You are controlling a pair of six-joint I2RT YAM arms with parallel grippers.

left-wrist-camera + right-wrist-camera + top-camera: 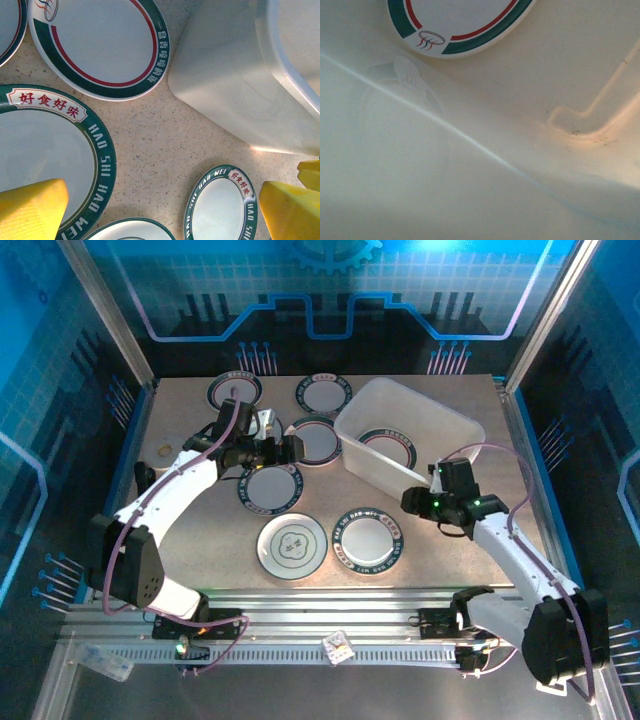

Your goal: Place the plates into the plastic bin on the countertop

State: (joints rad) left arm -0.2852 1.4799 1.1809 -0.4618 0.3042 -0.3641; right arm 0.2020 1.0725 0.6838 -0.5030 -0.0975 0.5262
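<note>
One plate (387,447) in the plastic bin (430,400), rear right; seven plates (291,545) on the countertop (440,570) left of or in front of it.

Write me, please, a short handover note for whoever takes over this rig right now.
Left gripper: open, empty, above the middle plates.
Right gripper: at the near wall of the plastic bin; whether it is open or shut cannot be told.
Done: one plate in the bin, lying flat.
Left to do: seven plates on the countertop, all left of or in front of the bin: far-left plate, far-centre plate, plate beside the bin, middle plate, grey-centred plate, near-right plate, plate partly hidden by the left gripper.
</note>
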